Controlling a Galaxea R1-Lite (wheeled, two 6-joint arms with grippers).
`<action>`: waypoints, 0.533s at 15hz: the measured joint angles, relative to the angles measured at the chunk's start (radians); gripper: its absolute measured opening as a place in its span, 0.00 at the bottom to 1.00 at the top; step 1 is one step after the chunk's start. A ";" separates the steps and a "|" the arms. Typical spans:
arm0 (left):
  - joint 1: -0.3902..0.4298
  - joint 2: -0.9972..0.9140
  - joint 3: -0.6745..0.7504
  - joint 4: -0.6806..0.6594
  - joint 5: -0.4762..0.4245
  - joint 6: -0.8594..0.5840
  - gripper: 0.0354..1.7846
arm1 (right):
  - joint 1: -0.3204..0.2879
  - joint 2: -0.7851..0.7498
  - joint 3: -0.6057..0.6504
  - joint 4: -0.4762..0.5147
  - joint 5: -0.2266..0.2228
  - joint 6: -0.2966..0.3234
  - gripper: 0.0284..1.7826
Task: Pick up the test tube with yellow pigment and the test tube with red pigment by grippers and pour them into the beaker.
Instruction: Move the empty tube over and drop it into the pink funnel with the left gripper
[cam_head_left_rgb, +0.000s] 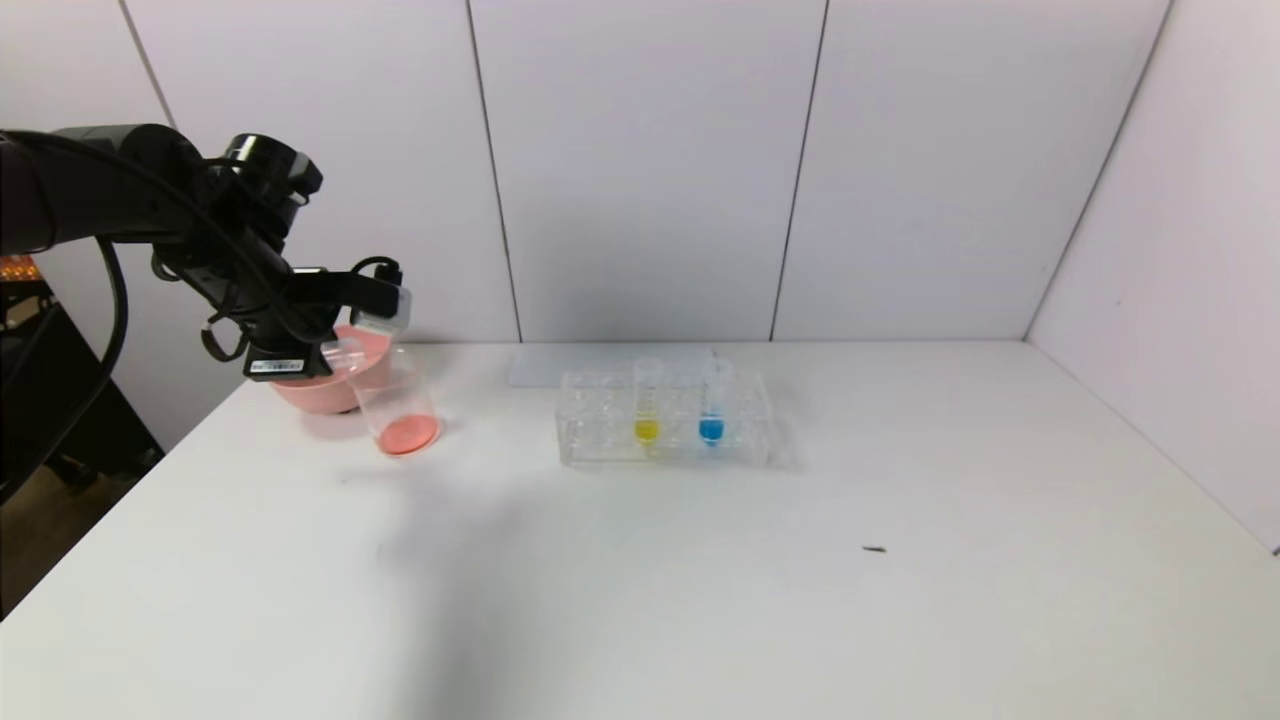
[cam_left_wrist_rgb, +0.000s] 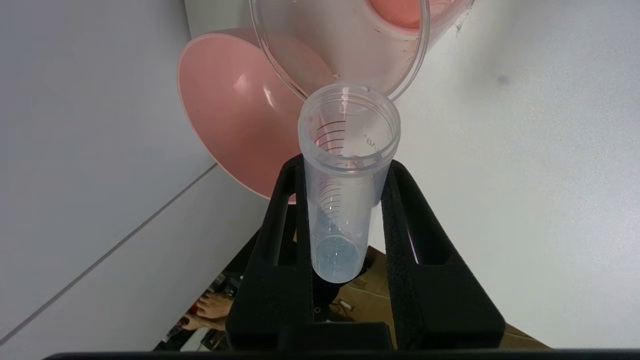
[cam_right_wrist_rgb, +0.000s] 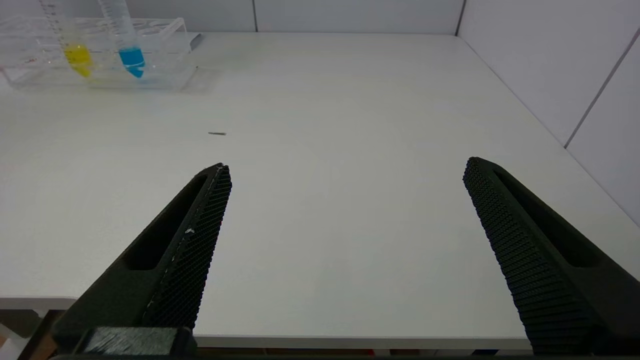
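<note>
Head view: left hand (cam_head_left_rgb: 345, 345) clamps emptied test tube (cam_left_wrist_rgb: 345, 185) over beaker (cam_head_left_rgb: 400, 405) rim; right hand (cam_right_wrist_rgb: 345, 200) spread.

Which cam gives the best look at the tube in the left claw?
Left wrist view: the tube fills the middle, clamped in the left claw, mouth toward the beaker, looking emptied. Head view shows it small and mostly hidden. Right wrist view misses it.
</note>
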 joint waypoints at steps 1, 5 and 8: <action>0.008 -0.006 0.000 0.000 -0.020 -0.012 0.23 | 0.000 0.000 0.000 0.000 0.000 0.000 0.95; 0.024 -0.027 0.002 0.002 -0.097 -0.065 0.23 | 0.000 0.000 0.000 0.000 0.000 0.000 0.95; 0.028 -0.040 0.003 0.001 -0.139 -0.134 0.23 | 0.000 0.000 0.000 0.000 0.000 0.000 0.95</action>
